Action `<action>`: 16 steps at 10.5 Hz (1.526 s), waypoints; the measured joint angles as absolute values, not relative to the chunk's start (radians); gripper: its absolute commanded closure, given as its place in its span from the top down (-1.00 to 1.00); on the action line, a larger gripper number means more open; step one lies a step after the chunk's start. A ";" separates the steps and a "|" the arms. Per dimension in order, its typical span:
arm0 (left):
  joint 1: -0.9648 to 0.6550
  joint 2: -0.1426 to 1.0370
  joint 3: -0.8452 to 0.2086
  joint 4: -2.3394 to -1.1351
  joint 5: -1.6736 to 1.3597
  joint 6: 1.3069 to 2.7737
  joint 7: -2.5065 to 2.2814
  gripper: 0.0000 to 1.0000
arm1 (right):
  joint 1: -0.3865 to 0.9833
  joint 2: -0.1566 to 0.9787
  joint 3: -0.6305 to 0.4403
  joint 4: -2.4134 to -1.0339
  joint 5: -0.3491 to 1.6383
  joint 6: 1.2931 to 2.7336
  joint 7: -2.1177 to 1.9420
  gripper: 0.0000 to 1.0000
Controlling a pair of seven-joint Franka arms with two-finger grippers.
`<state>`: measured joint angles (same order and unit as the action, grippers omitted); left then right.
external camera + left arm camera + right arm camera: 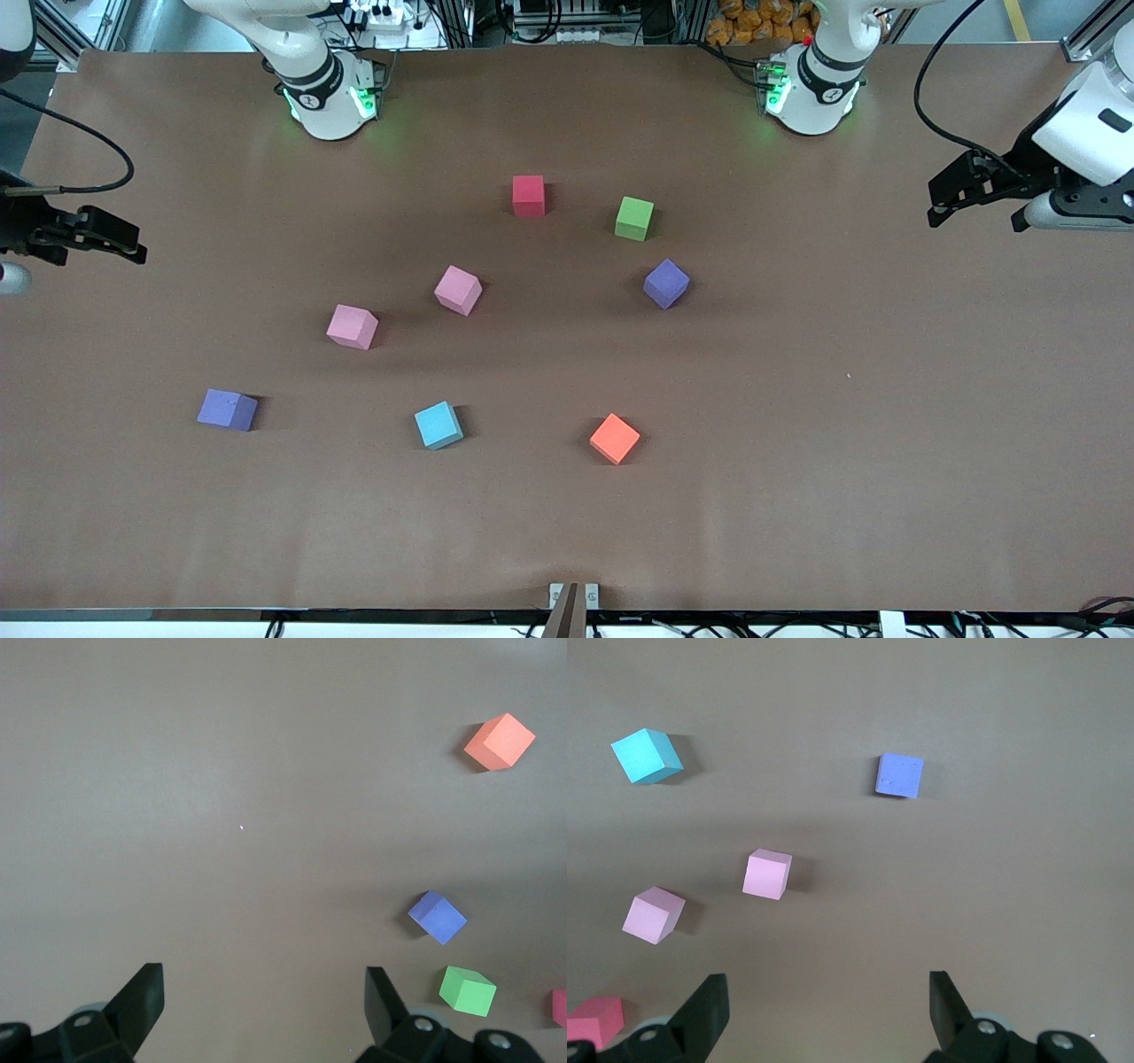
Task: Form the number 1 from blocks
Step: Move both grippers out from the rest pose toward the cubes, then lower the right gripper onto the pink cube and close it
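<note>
A: How do the jaws stand on the left gripper [264, 1005]?

B: Spread wide with nothing between them, hanging above bare brown table [797, 443] at the left arm's end. The right gripper [828, 1010] is the same: fingers fully apart, gripping nothing, touching nothing, up over the right arm's end of the table. Both arms wait.

A: And the small matte foam cubes?

B: All loose on the tabletop, none touching another. The red foam cube [528, 196] lies farthest from the front camera, with the green foam cube [634, 218] beside it toward the left arm's end. The purple foam cube [666, 283] sits nearer the camera than the green one.

A: The pink ones?

B: One pink foam cube [458, 290] lies near mid-table; the second pink foam cube [352, 327] is just nearer the camera, toward the right arm's end.

A: Anything else?

B: Nearer the camera, well apart: a second purple foam cube [228, 410], a cyan foam cube [438, 425] and an orange foam cube [615, 439].
</note>
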<state>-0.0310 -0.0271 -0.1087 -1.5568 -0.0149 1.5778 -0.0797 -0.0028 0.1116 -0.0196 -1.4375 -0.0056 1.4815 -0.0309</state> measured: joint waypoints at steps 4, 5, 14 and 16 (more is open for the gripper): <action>-0.031 -0.023 -0.108 -1.557 -0.015 1.578 -0.080 1.00 | -0.002 0.112 -0.020 -1.438 -0.006 1.482 0.016 1.00; -0.029 -0.017 -0.107 -1.557 -0.015 1.578 -0.080 1.00 | -0.002 0.112 -0.020 -1.438 -0.006 1.482 0.020 1.00; -0.059 0.216 -0.111 -1.516 0.044 1.652 -0.080 1.00 | 0.009 0.193 -0.020 -1.483 0.110 1.552 0.108 1.00; -0.078 0.264 -0.113 -1.500 0.069 1.659 -0.080 1.00 | 0.022 0.224 -0.020 -1.577 0.155 1.683 0.133 1.00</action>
